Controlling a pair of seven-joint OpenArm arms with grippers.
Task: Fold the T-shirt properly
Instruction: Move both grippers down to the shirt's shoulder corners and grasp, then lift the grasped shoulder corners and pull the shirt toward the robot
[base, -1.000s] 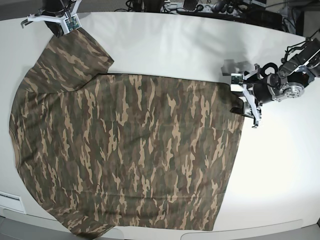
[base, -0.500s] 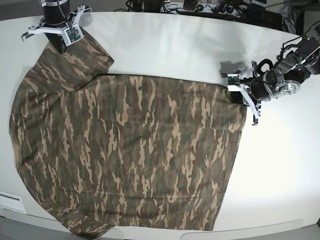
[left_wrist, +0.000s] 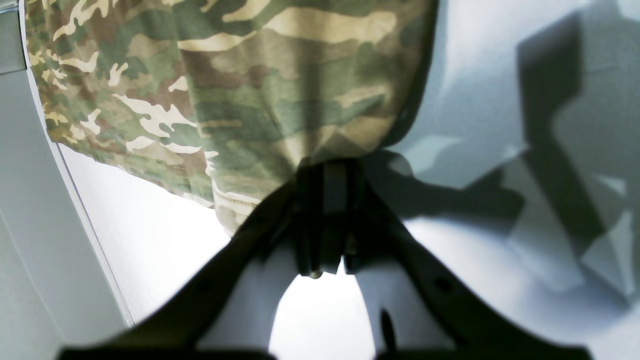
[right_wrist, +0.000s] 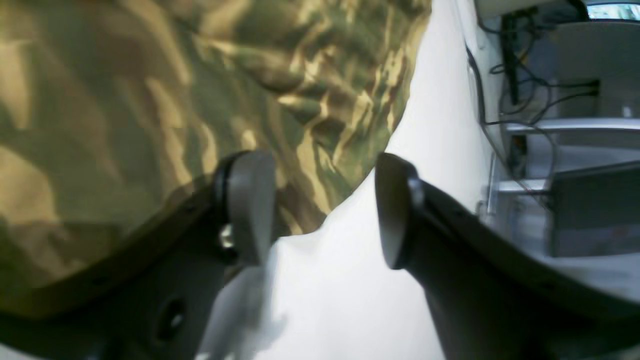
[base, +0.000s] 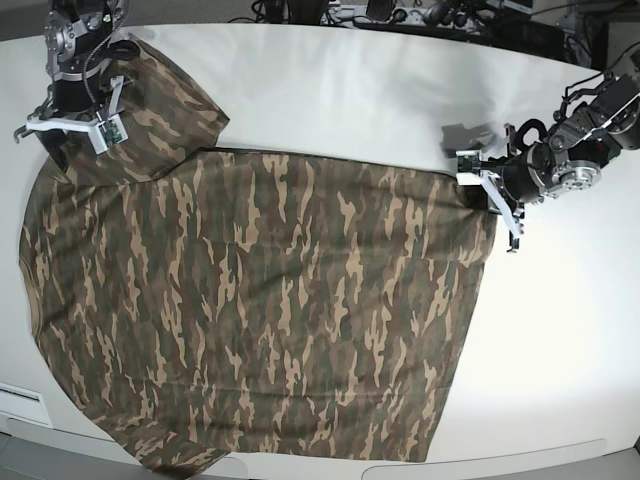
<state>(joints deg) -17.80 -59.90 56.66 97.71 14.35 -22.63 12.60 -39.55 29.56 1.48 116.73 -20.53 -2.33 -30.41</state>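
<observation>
The camouflage T-shirt lies spread flat on the white table, one sleeve at the far left. My left gripper is at the shirt's right edge. In the left wrist view its jaws are shut on the hem corner of the T-shirt, and the cloth puckers into them. My right gripper hovers over the sleeve's left side. In the right wrist view it stands open, one finger over the T-shirt, the other over bare table, with nothing between them.
Cables and dark equipment line the table's far edge. The shirt's lower hem reaches the table's front edge. Bare white table stretches to the right of the shirt. A metal frame and boxes stand beyond the table.
My right gripper has opened and moved nearer along the sleeve. My left gripper has shut on the hem corner and shifted slightly.
</observation>
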